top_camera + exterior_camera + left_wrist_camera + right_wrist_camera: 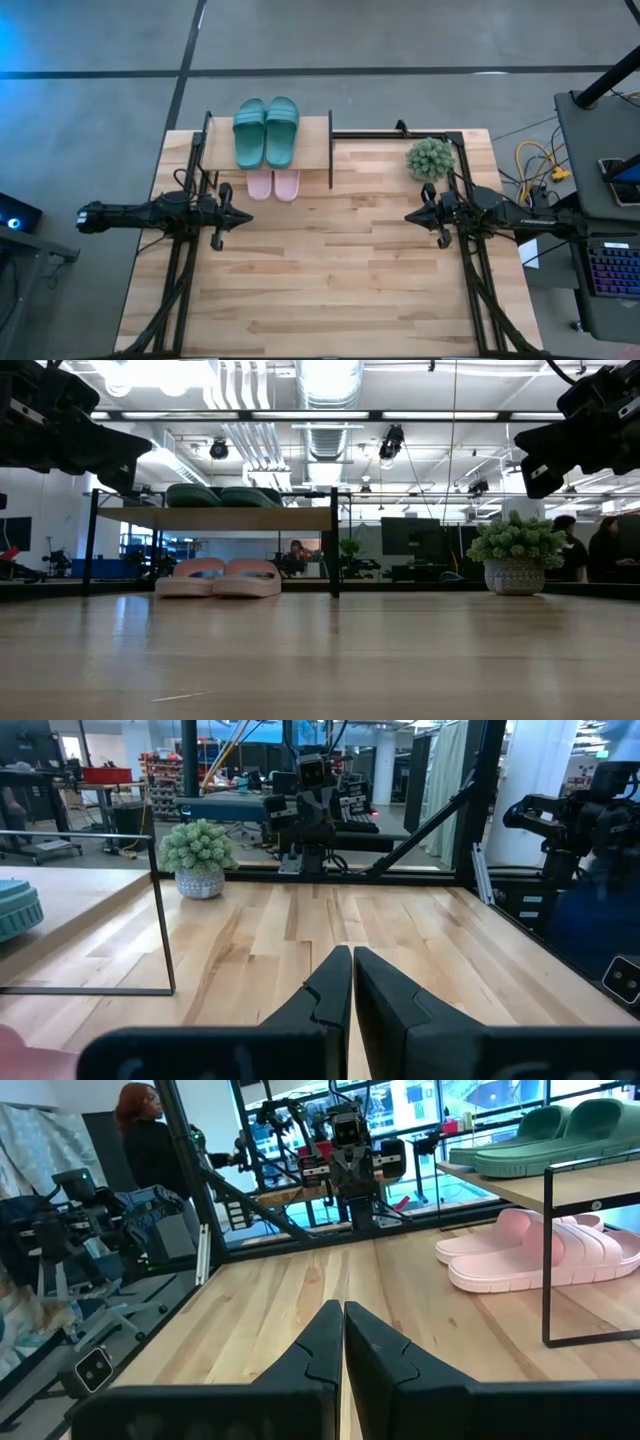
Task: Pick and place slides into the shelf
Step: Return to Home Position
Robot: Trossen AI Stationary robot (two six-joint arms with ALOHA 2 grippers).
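Task looks done: the teal-green slides sit side by side on the top board of the shelf, and the pink slides are on the table under it, ends poking out the near edge. All four are placed, nothing left to pick. The left gripper hovers just near of the shelf's left side. The right gripper is well apart on the right, by the potted plant. Both jaws are pressed together, holding nothing. Nothing seems left to do.

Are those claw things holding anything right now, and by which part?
Nothing is held: the left end effector and right end effector are both shut and empty.
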